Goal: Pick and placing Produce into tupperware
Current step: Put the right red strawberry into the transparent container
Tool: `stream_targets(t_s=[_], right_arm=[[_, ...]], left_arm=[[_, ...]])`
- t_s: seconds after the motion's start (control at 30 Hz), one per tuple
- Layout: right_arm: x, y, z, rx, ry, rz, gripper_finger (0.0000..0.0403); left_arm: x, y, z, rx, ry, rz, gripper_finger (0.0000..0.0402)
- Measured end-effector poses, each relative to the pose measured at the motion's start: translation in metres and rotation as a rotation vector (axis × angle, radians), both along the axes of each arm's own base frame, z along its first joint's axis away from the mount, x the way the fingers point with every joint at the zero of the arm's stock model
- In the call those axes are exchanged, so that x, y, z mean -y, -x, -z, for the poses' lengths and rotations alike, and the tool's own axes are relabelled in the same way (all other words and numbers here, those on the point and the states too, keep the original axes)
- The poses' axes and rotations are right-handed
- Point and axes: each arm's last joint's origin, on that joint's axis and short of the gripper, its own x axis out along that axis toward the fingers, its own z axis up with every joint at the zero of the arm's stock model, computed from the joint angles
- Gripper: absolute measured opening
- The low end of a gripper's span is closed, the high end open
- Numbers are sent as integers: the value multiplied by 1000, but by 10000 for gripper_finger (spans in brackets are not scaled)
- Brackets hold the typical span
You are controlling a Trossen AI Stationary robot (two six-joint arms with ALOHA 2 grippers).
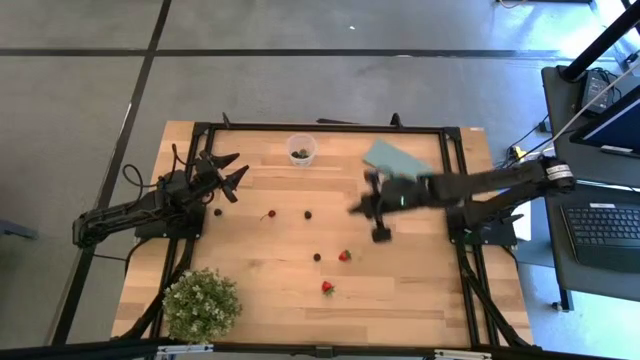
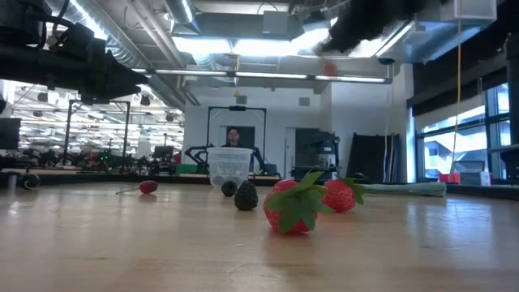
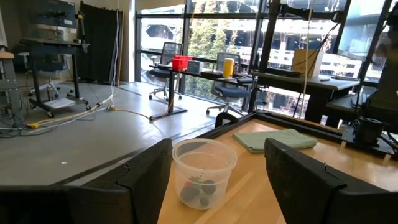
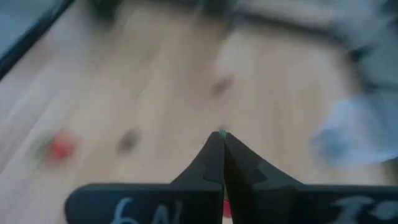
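Sweeping over mid-table, the right gripper (image 4: 222,142), pinched on something tiny and green-tipped, probably needs carrying over the cup's rim to drop it.

the tupperware (image 1: 302,149) stands at the table's (image 1: 420,290) far edge with a few pieces inside; a folded cloth (image 1: 393,158) lies to its right. berries (image 1: 308,213) and strawberries (image 1: 327,287) lie scattered mid-table. a potted plant (image 1: 201,303) sits at the near left corner.
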Motion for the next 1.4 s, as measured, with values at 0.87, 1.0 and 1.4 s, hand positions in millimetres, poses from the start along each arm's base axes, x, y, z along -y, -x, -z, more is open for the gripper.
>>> stream_targets(t_s=[0.87,1.0,1.4], right_arm=[[220,-177,-18,7,-234,421,0],[232,-181,11,-87,-279,446,0],[229,-177,50,-233,-330,476,0]], left_arm=[[0,0,0,-1,-1,0,247],[0,0,0,-7,-9,-2,247],[0,0,0,-55,-67,-12,247]])
